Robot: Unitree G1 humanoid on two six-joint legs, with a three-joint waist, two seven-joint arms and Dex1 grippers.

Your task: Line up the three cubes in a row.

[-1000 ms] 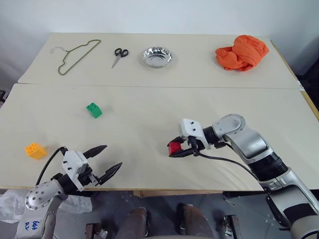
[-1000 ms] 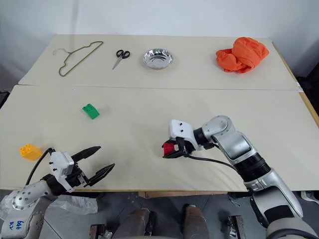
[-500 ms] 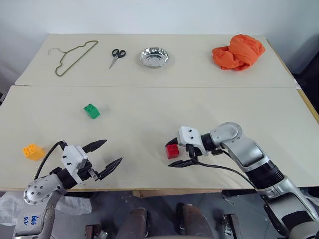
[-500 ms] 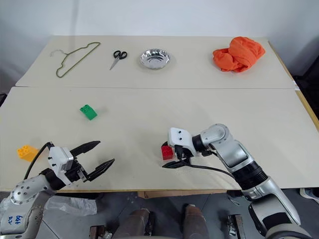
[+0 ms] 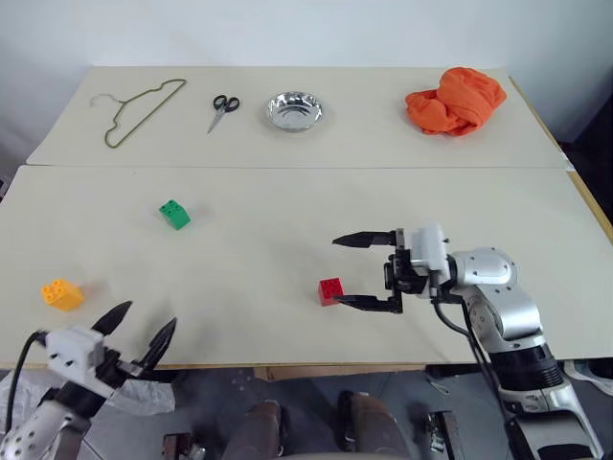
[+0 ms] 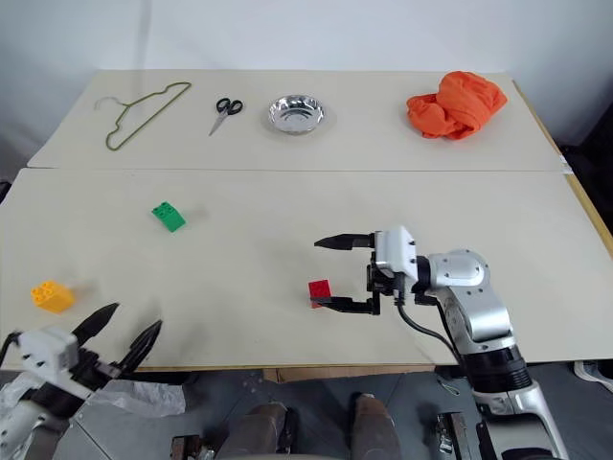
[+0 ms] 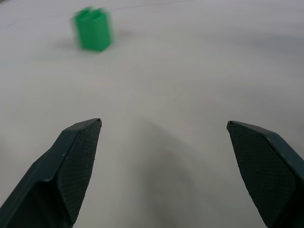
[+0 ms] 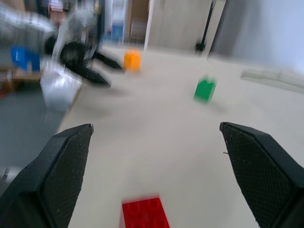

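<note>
Red cube (image 8: 145,214) nearest right tool (image 8: 152,190), unheld.

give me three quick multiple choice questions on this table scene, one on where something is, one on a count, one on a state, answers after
1. Where is the red cube?
A. in the steel bowl
B. on the near table, by the right gripper
C. under the orange cloth

2. How many cubes lie on the table?
A. two
B. three
C. four

3. How is the right gripper?
A. open, holding nothing
B. shut on the red cube
C. shut on the scissors

Answers:
1. B: it sits on the table beside the lower finger.
2. B: red, green cube and orange cube.
3. A: its fingers stand wide apart, the red cube free on the table.
</note>
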